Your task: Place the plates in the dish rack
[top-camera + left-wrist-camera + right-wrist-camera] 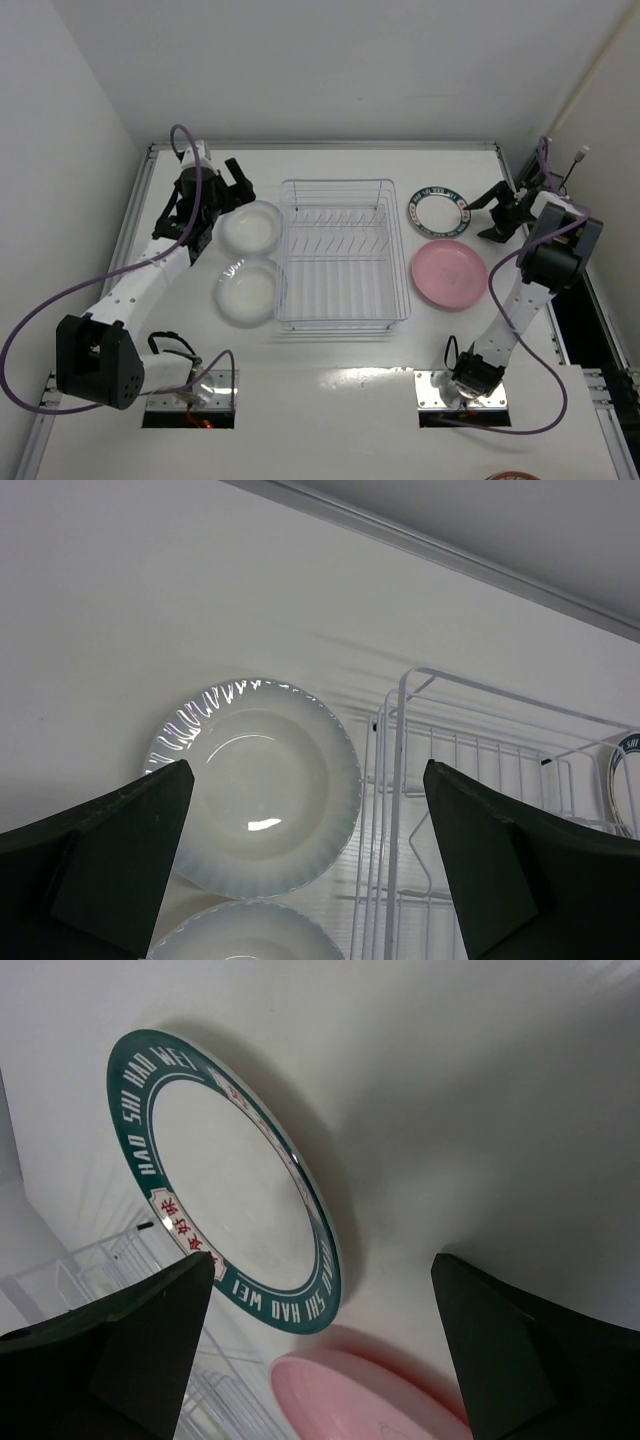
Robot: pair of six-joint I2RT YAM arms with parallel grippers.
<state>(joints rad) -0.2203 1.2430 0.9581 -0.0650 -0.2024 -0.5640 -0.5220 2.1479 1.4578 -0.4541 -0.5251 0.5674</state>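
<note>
Dish rack (pixel 343 250), 2 translucent plates (pixel 248 291) left of it, left gripper (pixel 238 188) spread wide above the far plate (pixel 250 226), green-rimmed plate (pixel 438 209) and pink plate (pixel 449 273) right of the rack, right gripper (pixel 487 218) parted beside the green-rimmed one, nothing grasped.

Pink plate (pixel 449 273), green-rimmed lettered plate (pixel 438 208), whitish plates (pixel 250 226), perhaps translucent

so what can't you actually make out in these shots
Near whitish plate, left wrist view: only its far rim shows, bottom edge cuts the rest.
Pink plate, right wrist view: mostly cut off by the bottom edge.
Patterned plate, top view: rim lettering too small to read.
Brownish round thing, top view: cut by the bottom edge, unidentifiable.
</note>
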